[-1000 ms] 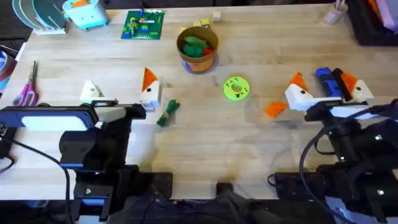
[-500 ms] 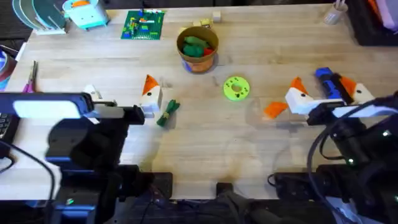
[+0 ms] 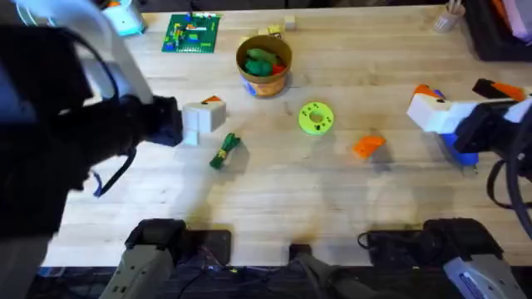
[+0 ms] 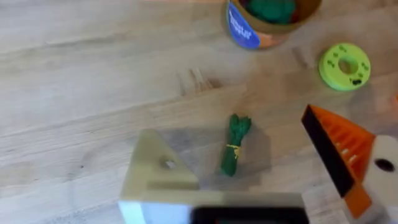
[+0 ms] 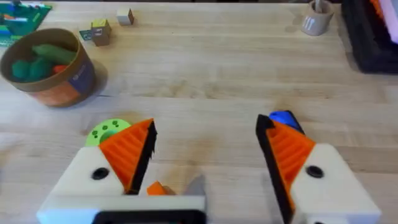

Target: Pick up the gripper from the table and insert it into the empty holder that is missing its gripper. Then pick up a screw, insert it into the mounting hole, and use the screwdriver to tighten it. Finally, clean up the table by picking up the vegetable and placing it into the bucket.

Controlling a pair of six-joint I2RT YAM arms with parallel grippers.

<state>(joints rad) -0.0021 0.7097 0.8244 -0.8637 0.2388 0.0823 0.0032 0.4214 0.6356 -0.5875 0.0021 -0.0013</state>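
The loose orange gripper lies flat on the table right of centre, also low between my right fingers. My left gripper hangs open above the dark green vegetable. One of its sides is the cream holder, bare of any orange finger, with a small hole in its face. My right gripper is open and empty over the blue screwdriver. The brown bucket holds green and red toys. A screw is too small to make out.
A lime-green disc lies between the bucket and the loose orange piece. A green brick plate and small blocks sit at the far edge, and a small cup at the far right. My left arm looms dark over the table's left side.
My left arm has risen close under the camera and its gripper has moved right, above the vegetable. My right gripper has shifted right and farther back, off the loose orange piece.
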